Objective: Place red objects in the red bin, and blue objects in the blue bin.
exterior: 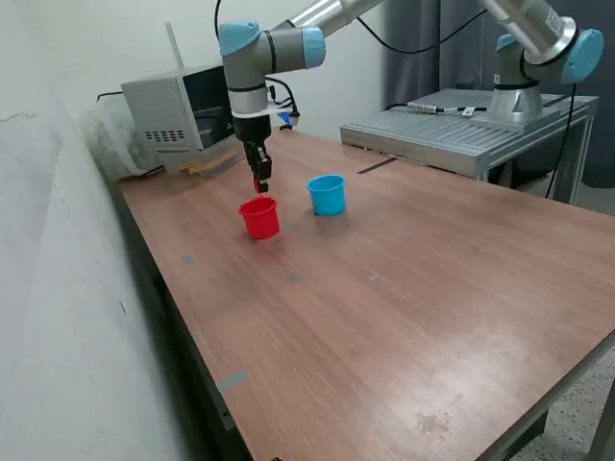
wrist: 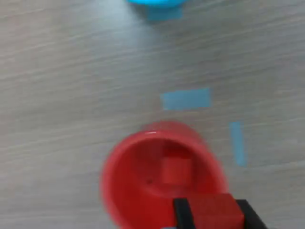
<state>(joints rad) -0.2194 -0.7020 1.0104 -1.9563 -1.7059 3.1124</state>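
Observation:
The red bin (exterior: 259,217) stands on the wooden table beside the blue bin (exterior: 327,194). My gripper (exterior: 260,184) hangs just above the red bin, shut on a red cube (wrist: 214,211) held between its black fingers (wrist: 182,213). The wrist view looks down into the red bin (wrist: 124,191), and one more red cube (wrist: 176,171) lies on its bottom. Only the rim of the blue bin (wrist: 155,3) shows at that view's edge. No blue cubes are visible in either view.
A grey box-like device (exterior: 178,110) sits at the table's far corner behind the arm. My arm's base (exterior: 519,91) stands on a metal platform at the exterior view's right. Blue tape marks (wrist: 186,98) lie on the table between the bins.

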